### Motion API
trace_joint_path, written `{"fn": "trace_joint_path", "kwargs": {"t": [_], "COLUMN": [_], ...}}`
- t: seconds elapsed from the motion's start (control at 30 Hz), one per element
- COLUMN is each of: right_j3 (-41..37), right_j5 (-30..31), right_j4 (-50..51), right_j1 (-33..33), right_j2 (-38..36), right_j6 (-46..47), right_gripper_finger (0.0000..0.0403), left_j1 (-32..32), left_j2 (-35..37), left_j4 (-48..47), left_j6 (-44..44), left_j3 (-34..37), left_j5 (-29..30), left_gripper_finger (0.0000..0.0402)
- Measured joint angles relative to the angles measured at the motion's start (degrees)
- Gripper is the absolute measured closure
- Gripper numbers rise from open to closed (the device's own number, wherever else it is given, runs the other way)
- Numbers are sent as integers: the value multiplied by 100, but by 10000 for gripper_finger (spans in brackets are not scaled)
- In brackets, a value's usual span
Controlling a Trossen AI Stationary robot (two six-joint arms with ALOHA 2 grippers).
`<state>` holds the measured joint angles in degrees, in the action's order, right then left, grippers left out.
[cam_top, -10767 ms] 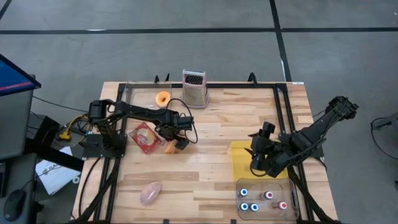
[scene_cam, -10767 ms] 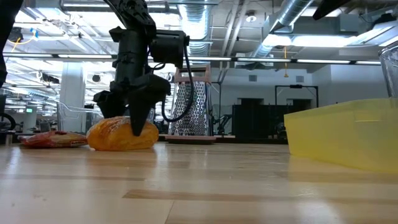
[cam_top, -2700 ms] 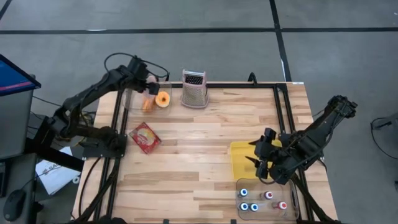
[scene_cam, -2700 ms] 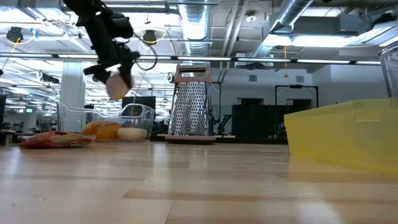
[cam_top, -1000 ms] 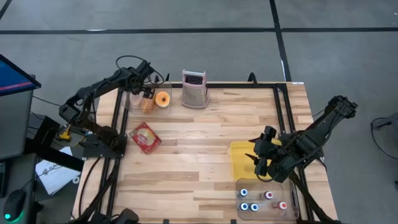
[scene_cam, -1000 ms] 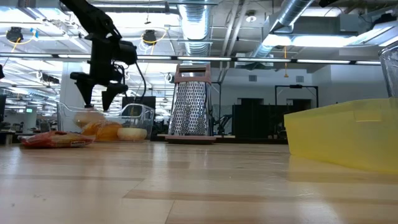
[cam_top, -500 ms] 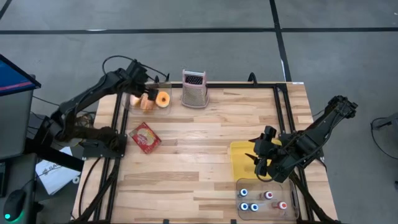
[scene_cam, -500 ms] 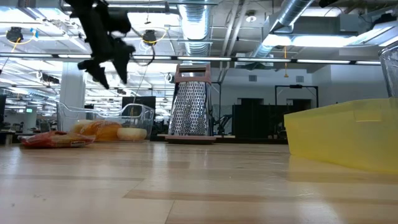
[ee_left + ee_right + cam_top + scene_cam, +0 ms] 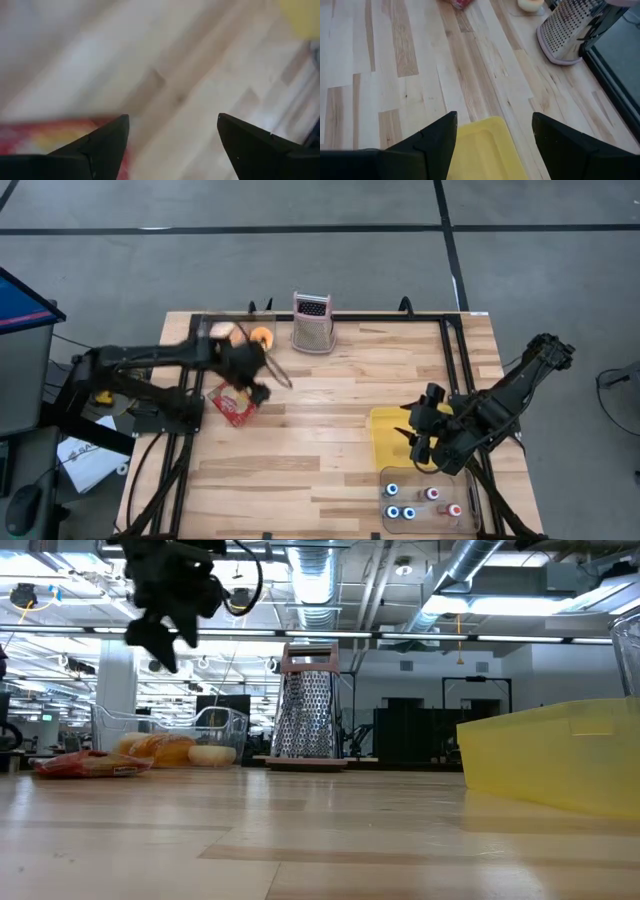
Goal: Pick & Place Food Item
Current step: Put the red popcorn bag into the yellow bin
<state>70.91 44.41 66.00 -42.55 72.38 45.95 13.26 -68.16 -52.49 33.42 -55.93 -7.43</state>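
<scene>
**Overhead, the left hand hangs empty above the red packet; food sits in the clear tub**

Seen from straight above, the wooden worktop (image 9: pixel 330 430) carries a clear tub (image 9: pixel 205 330) at its far left corner, with an orange and pale food item (image 9: pixel 258 336) inside it. Just beside the tub, along the far edge, a metal grater (image 9: pixel 313 322) stands upright. A red food packet (image 9: pixel 232 404) lies flat near the left edge. The left hand (image 9: pixel 255 380) is blurred here, over the worktop between tub and packet, so its fingers cannot be read from this view.

The left wrist view settles it: the two dark fingers (image 9: pixel 100 145) stand well apart with nothing between them, bare wood beyond and the red packet (image 9: pixel 45 135) at one side.

The low view shows height, which the overhead cannot: the left hand (image 9: pixel 160 635) is well above the worktop, apart from everything, while the food item (image 9: pixel 170 749) rests in the tub (image 9: pixel 235 725) behind the packet (image 9: pixel 85 766). The grater (image 9: pixel 308 705) stands near the middle.

The right hand (image 9: pixel 413 442) waits near the right edge over a yellow bin (image 9: pixel 390 425), beside a clear tray of small bottles (image 9: pixel 425 502) at the near right corner. Its wrist view shows its fingers (image 9: pixel 427 142) spread wide and empty above the yellow bin (image 9: pixel 480 150), with the grater (image 9: pixel 570 30) farther off.
</scene>
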Motion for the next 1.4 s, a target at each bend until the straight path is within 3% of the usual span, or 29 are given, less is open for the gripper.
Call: {"fn": "trace_joint_path", "kwargs": {"t": [0.2, 0.37, 0.77, 1.2, 1.4], "right_j3": [0, 0, 0, 0, 0], "right_j5": [62, 73, -56, -91, -95], "right_j4": [-39, -65, -427, -479, -474], "right_j1": [-91, -7, 228, 170, -17], "right_j2": [0, 0, 2, 4, 4], "right_j6": [55, -30, -381, -390, -243], "right_gripper_finger": [154, 154, 154, 154, 154], "left_j1": [-1618, -2332, -1979, -1474, -1323], "left_j2": [-409, -1045, -2664, -2697, -2681], "left_j4": [65, 123, -667, -508, -450], "left_j6": [1676, 2410, 2353, 2139, 1897], "left_j3": [604, 674, 674, 691, 799], "left_j5": [296, 313, 498, 1047, 1068], "left_gripper_finger": [103, 103, 103, 109, 165]}}
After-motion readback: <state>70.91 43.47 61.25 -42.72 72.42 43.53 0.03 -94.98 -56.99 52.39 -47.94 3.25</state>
